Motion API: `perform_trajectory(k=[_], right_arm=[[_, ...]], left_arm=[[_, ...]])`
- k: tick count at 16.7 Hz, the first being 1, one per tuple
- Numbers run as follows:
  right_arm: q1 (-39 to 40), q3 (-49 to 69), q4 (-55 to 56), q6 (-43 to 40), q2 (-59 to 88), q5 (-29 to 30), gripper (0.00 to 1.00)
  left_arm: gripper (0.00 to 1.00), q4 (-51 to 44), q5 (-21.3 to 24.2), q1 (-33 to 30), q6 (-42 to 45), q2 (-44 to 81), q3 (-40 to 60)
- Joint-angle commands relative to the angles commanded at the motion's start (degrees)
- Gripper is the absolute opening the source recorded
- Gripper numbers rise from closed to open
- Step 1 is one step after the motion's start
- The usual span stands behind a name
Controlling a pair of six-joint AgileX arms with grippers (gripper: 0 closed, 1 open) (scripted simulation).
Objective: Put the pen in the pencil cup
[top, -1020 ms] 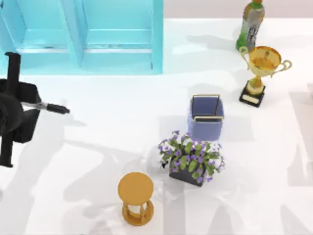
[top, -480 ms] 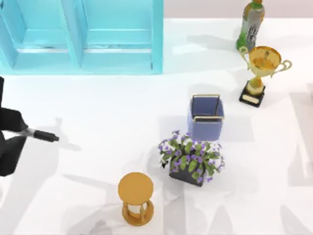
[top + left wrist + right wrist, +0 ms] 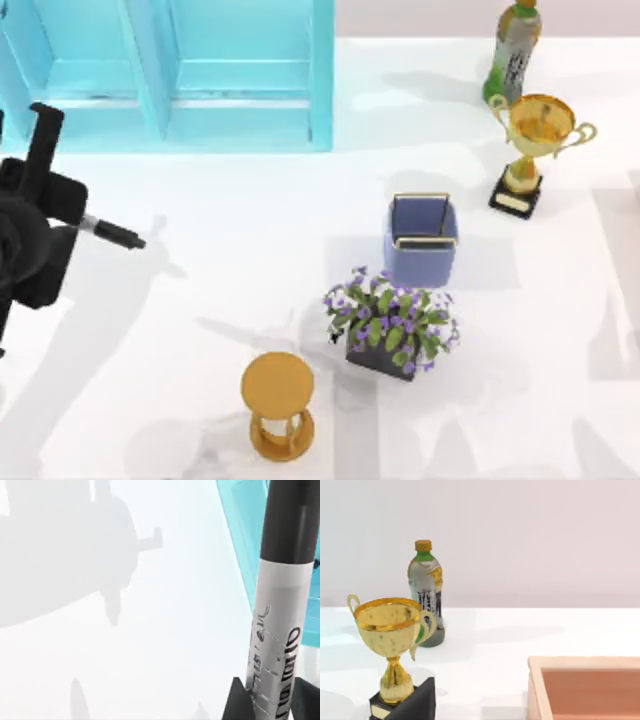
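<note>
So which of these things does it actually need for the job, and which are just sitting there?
Needed:
- pen, held in the left pincer
- pencil cup

Just sitting there:
- flower pot
- trophy
- bottle
- hourglass
- blue cabinet

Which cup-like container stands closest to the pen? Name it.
The periwinkle-blue pencil cup, mid-table; the gold trophy sits farther from the pen in the left gripper.

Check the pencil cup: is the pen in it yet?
Not in. The pencil cup stands empty; the left gripper holds the pen far left.
</note>
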Motion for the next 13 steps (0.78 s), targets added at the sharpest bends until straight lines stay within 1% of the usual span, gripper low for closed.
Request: perform_trajectory(k=[1, 3, 9, 13], right_arm=[[0.0, 0.0, 0.0, 0.0, 0.0, 0.0, 1.00], [0.0, 0.0, 0.0, 0.0, 0.0, 0.0, 1.00], [0.0, 0.0, 0.0, 0.0, 0.0, 0.0, 1.00], [0.0, 0.0, 0.0, 0.0, 0.0, 0.0, 1.00]], left_arm=[[0.00, 1.5, -3.5, -2.9, 1.7, 3.3, 2.5], [0.00, 4.8, -12.1, -9.2, 5.9, 11.4, 8.3], [0.00, 15.9, -42.5, -28.0, 22.6, 38.6, 29.6], [0.00, 22.4, -61.4, -37.6, 35.2, 55.0, 43.9]])
